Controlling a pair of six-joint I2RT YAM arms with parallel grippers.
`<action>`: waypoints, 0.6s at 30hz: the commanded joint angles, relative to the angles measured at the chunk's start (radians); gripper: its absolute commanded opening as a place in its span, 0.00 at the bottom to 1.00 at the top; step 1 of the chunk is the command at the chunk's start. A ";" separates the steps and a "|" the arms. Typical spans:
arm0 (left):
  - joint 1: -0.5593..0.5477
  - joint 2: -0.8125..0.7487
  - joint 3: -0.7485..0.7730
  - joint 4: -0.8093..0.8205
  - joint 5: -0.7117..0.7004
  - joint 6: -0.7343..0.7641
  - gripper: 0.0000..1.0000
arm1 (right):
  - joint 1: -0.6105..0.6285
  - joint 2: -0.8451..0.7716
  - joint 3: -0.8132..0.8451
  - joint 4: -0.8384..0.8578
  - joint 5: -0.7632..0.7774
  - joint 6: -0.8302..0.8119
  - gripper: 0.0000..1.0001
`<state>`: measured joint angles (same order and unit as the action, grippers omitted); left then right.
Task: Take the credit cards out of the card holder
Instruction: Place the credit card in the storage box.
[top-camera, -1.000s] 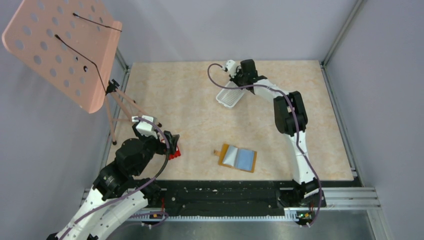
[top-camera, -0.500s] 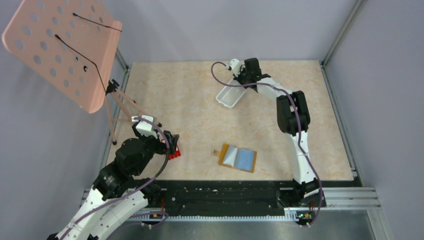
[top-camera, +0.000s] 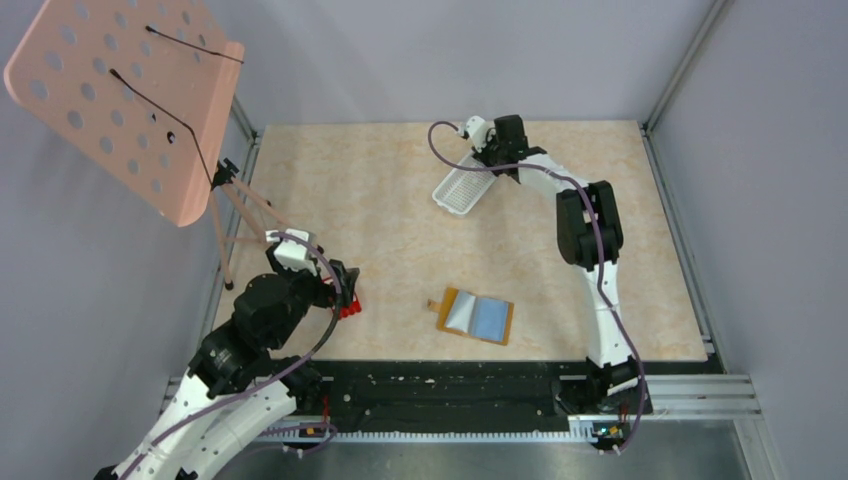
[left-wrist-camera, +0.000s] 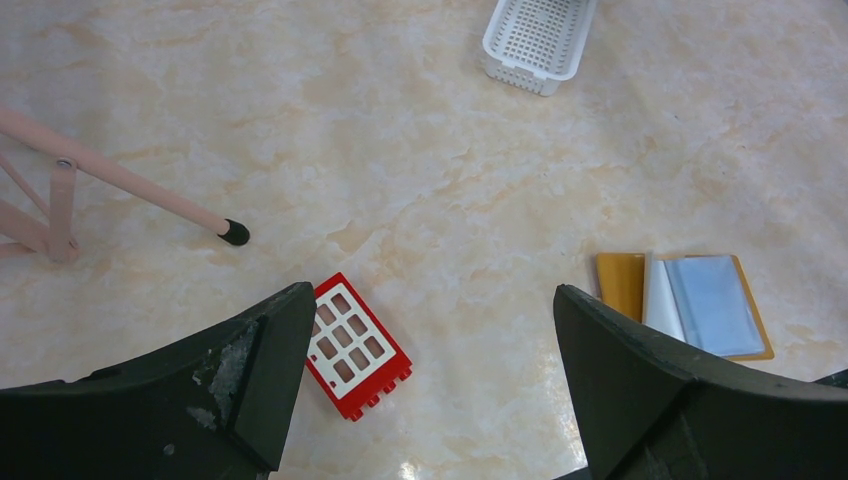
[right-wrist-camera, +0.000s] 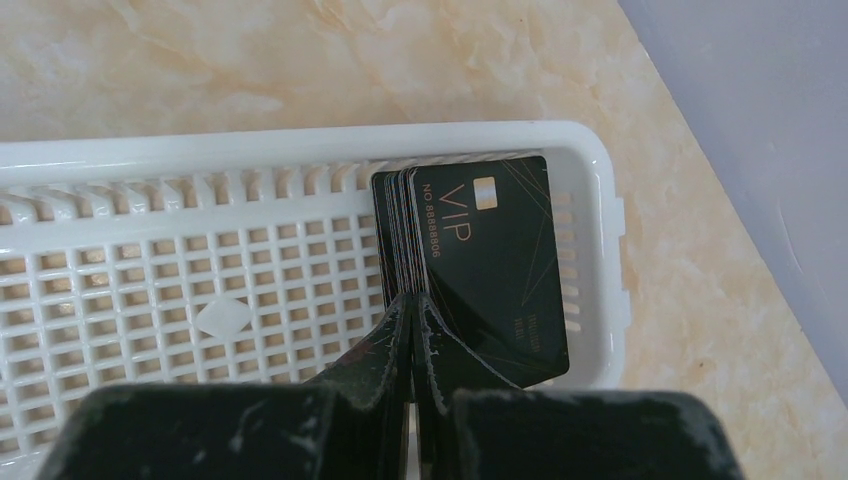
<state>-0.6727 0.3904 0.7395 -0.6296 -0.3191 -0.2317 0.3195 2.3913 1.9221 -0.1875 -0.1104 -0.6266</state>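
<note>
card holder (top-camera: 478, 316): open flat | long axis left-right | tab left

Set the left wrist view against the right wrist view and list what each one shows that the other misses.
Only the left wrist: the open card holder lying flat, a red grid block, a pink stand leg, and the left gripper with jaws wide apart. Only the right wrist: a stack of black VIP cards at one end of the tray, with the right gripper, jaws shut, at the stack's edge. Both: the white slotted tray and the marbled table.
</note>
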 joint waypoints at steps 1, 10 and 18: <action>0.010 0.016 -0.004 0.053 0.010 0.017 0.94 | -0.006 -0.064 -0.004 0.012 -0.040 0.009 0.00; 0.015 0.035 -0.006 0.050 -0.011 0.017 0.94 | 0.012 -0.298 -0.135 0.005 -0.124 0.155 0.00; 0.016 0.087 0.011 0.020 -0.016 -0.013 0.94 | 0.133 -0.742 -0.559 0.087 0.047 0.327 0.12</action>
<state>-0.6617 0.4522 0.7372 -0.6304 -0.3290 -0.2337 0.3710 1.8843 1.5120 -0.1669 -0.1501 -0.4149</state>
